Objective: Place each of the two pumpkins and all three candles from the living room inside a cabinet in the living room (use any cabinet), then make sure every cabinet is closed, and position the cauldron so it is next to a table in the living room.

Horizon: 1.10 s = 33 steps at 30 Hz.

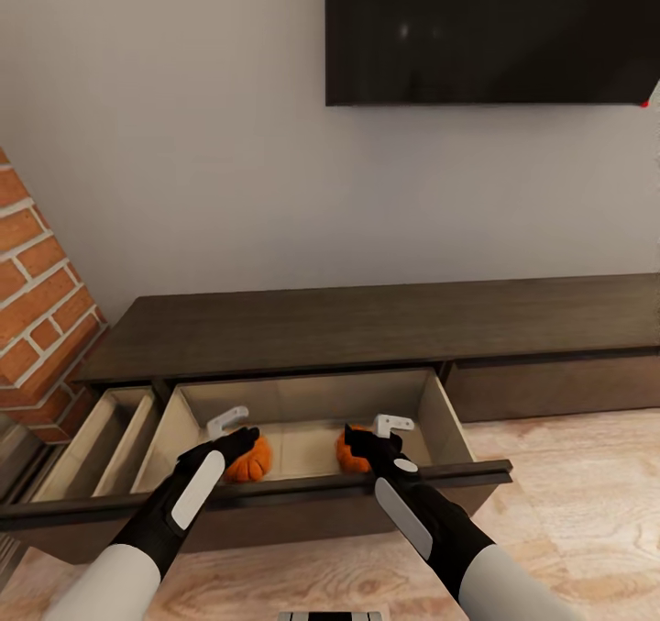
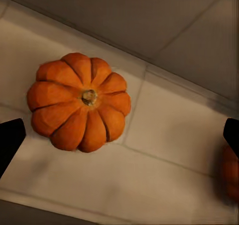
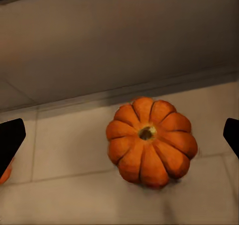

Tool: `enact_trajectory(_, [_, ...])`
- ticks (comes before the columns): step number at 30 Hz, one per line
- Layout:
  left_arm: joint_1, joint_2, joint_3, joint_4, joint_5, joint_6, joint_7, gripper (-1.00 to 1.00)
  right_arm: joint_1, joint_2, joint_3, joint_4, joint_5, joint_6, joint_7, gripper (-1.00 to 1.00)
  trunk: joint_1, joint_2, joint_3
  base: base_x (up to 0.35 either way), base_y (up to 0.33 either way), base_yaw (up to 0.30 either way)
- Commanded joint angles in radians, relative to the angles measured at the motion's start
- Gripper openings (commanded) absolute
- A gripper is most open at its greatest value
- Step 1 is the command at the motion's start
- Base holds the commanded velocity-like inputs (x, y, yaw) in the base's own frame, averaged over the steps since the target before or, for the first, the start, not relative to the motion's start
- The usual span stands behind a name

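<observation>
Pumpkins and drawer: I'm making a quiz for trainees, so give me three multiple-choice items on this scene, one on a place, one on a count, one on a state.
1. Where are the pumpkins?
A. On the cabinet top
B. On the floor of the open drawer
C. On the wooden room floor

2. How many pumpkins are in the drawer?
A. One
B. Two
C. Three

3. What state is the left tool in?
A. Open above a pumpkin
B. Shut on a pumpkin
C. Shut on the drawer front

Answers:
1 B: the left pumpkin and the right pumpkin sit on the pale floor of the drawer, pulled out of the cabinet.
2 B: two show, one under each tool.
3 A: the left tool has its fingers spread wide, the pumpkin lying free below.
</observation>
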Motion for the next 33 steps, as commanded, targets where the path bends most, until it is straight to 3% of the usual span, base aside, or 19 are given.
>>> enact_trajectory(1, [0.0,0.001,-0.005,-0.002,0.01,0.006,0.015,1.0,-0.001,-0.001,0.003,-0.002,-0.005,0.006,-0.008,1.0,-0.001,0.0,0.003,0.0,0.0,0.0])
enact_trajectory(5, [0.0,0.0,-0.004,-0.004,0.014,0.037,0.085,1.0,-0.001,-0.001,0.003,-0.002,-0.006,0.014,-0.009,1.0,-0.002,0.001,0.019,0.0,0.0,0.0])
enact_trajectory(9, [0.0,0.0,-0.005,-0.007,0.024,0.055,0.115,1.0,-0.001,-0.001,0.002,-0.003,-0.006,0.041,-0.012,1.0,-0.011,0.015,0.033,0.0,0.0,0.0])
enact_trajectory(12, [0.0,0.001,0.002,-0.047,0.036,0.138,0.119,1.0,-0.001,-0.001,0.001,-0.004,-0.006,0.062,-0.018,1.0,-0.022,0.036,0.042,0.0,0.0,0.0])
enact_trajectory(14, [0.0,0.002,0.028,-0.102,0.046,0.217,0.121,1.0,-0.001,-0.002,0.0,-0.005,-0.007,0.067,-0.018,1.0,-0.03,0.05,0.048,-0.046,0.0,0.0])
enact_trajectory(17, [0.0,0.003,0.073,-0.145,0.05,0.262,0.121,1.0,-0.001,-0.002,0.0,-0.006,-0.007,0.076,-0.018,1.0,-0.042,0.071,0.058,-0.129,0.0,0.0])
enact_trajectory(24, [0.0,0.003,0.093,-0.157,0.053,0.276,0.133,1.0,-0.001,-0.002,-0.004,-0.011,-0.009,0.096,-0.018,1.0,-0.068,0.12,0.08,-0.021,0.0,0.0])
enact_trajectory(33, [0.0,0.005,0.099,-0.158,0.075,0.277,0.199,1.0,-0.001,-0.006,-0.008,-0.026,-0.012,0.097,-0.016,1.0,-0.103,0.183,0.108,-0.156,0.0,0.0])
